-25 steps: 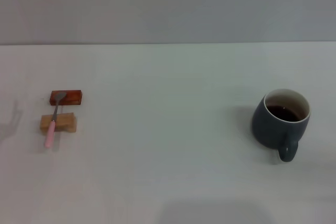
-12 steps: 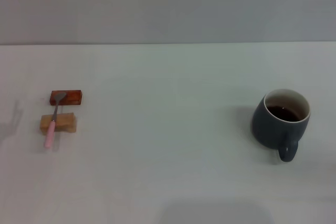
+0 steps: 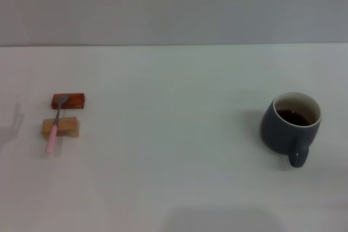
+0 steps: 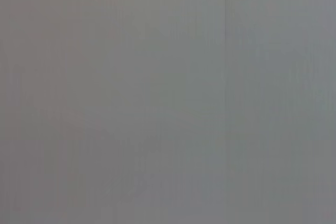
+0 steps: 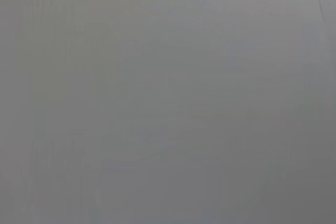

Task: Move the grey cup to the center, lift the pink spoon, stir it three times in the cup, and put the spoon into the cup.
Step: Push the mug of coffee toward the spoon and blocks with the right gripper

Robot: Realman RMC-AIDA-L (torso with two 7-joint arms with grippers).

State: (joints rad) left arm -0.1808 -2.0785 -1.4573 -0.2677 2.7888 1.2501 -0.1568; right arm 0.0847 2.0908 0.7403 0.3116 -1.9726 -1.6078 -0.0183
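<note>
The grey cup stands upright on the right side of the white table, its loop handle toward the near edge, with dark liquid inside. The pink spoon lies at the left, its handle resting across a tan wooden block and its metal bowl on a reddish-brown block. Neither gripper shows in the head view. Both wrist views show only a plain grey surface.
The white table runs back to a grey wall. A faint shadow falls on the table's far left edge.
</note>
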